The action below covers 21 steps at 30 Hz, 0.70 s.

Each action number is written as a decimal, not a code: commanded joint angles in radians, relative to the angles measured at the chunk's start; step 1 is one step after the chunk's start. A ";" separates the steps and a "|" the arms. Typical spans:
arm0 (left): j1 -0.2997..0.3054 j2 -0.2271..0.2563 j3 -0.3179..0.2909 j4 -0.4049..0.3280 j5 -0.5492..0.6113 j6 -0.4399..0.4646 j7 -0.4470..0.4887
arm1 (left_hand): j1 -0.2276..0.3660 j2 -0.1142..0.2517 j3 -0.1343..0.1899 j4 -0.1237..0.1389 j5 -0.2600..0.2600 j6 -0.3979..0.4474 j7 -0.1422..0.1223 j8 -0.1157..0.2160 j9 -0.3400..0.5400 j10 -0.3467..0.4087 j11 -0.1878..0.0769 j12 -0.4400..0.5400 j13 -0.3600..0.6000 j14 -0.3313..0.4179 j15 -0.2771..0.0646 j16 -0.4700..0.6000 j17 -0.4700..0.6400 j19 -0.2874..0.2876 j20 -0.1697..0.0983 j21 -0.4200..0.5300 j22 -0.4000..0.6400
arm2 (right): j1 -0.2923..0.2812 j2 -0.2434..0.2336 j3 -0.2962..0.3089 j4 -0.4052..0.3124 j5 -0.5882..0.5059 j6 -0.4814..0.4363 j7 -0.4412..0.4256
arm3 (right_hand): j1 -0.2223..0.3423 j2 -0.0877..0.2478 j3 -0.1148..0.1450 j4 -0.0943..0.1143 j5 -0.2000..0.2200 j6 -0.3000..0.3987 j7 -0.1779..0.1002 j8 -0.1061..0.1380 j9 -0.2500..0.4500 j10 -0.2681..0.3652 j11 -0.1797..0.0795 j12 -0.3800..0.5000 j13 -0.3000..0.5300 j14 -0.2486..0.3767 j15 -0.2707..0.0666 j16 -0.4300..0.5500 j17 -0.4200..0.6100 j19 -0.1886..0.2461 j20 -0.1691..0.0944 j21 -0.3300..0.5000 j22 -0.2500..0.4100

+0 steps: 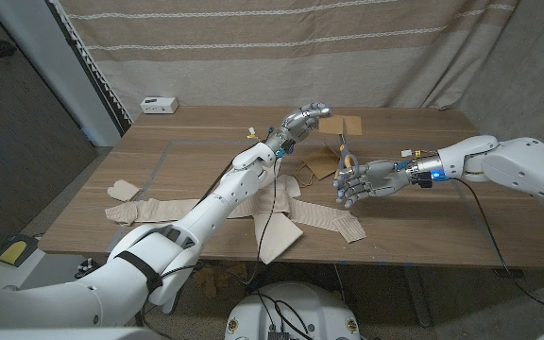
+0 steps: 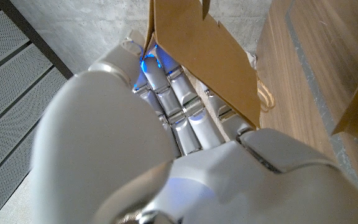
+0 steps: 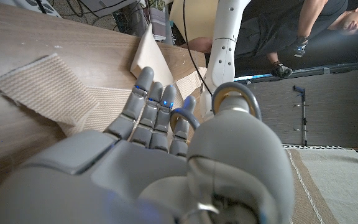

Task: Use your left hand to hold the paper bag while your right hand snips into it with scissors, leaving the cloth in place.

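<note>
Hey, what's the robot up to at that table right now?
The left hand holds a paper bag up above the far side of the wooden table. The right hand grips scissors, blades pointing up and reaching the bag's lower edge. No cut is visible yet. Beige cloth lies spread on the table below.

The right hand (image 3: 166,162) has a finger through a scissors handle loop (image 3: 235,99), above the beige cloth (image 3: 48,87) spread on the wooden counter (image 3: 36,37).
</note>
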 commanded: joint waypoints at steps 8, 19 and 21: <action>0.010 0.004 0.004 -0.027 0.005 0.006 0.010 | 0.018 0.010 0.011 0.001 0.006 0.019 0.012 0.003 0.003 0.012 -0.015 0.002 0.003 0.007 -0.001 0.001 -0.002 -0.007 -0.124 0.017 0.000 | -0.027 -0.003 0.031 -0.014 0.031 0.018 -0.038 | 0.088 0.011 0.203 0.034 -0.031 0.071 -0.044 -0.006 -0.042 0.142 -0.105 0.016 -0.043 0.103 -0.137 0.009 0.019 0.005 -0.068 0.031 0.010; 0.016 0.009 0.005 -0.035 0.003 0.006 0.008 | 0.017 0.010 0.012 0.001 0.006 0.020 0.014 0.003 0.003 0.013 -0.015 0.003 0.002 0.007 -0.001 0.001 -0.002 -0.011 -0.124 0.025 -0.003 | -0.040 -0.011 0.040 -0.037 0.042 0.003 -0.076 | 0.202 0.007 0.340 0.010 -0.096 0.199 -0.057 0.007 -0.091 0.287 -0.151 0.011 -0.127 0.218 -0.194 0.047 0.043 0.029 -0.109 0.091 0.013; 0.016 0.009 0.005 -0.036 0.002 0.005 0.008 | 0.017 0.010 0.012 0.001 0.006 0.020 0.013 0.004 0.004 0.013 -0.015 0.004 0.003 0.007 -0.001 0.001 -0.002 -0.012 -0.124 0.026 -0.003 | -0.042 -0.014 0.041 -0.043 0.043 -0.003 -0.086 | 0.211 0.007 0.353 0.011 -0.104 0.213 -0.059 0.007 -0.097 0.305 -0.156 0.010 -0.139 0.235 -0.197 0.046 0.042 0.038 -0.116 0.101 0.013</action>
